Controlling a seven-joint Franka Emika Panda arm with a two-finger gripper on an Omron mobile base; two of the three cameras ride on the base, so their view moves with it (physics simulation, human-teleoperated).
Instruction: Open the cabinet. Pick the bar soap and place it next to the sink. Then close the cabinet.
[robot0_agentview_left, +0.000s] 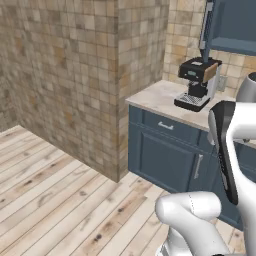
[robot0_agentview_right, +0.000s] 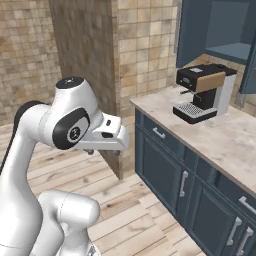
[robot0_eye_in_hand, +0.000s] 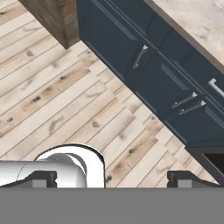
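the gripper (robot0_eye_in_hand: 111, 178) is spread wide and holds nothing; in the hand view its two dark fingertips (robot0_eye_in_hand: 41, 177) stand far apart at the bottom, looking down on the wooden floor (robot0_eye_in_hand: 52, 100) and the blue base cabinets (robot0_eye_in_hand: 131, 48). the cabinet (robot0_agentview_right: 220, 30) on the wall stands open in the right base view, its door (robot0_agentview_right: 192, 30) swung out toward the tiled wall (robot0_agentview_right: 142, 50), with a bare blue shelf showing inside. in the left base view the cabinet (robot0_agentview_left: 235, 25) hangs above a black coffee machine (robot0_agentview_left: 199, 82), which sits on the marble worktop (robot0_agentview_left: 160, 97) close to the back wall. the same coffee machine (robot0_agentview_right: 204, 92) sits directly under the open cabinet in the right base view. the white arm (robot0_agentview_right: 60, 150) is folded low, well apart from the cabinet.
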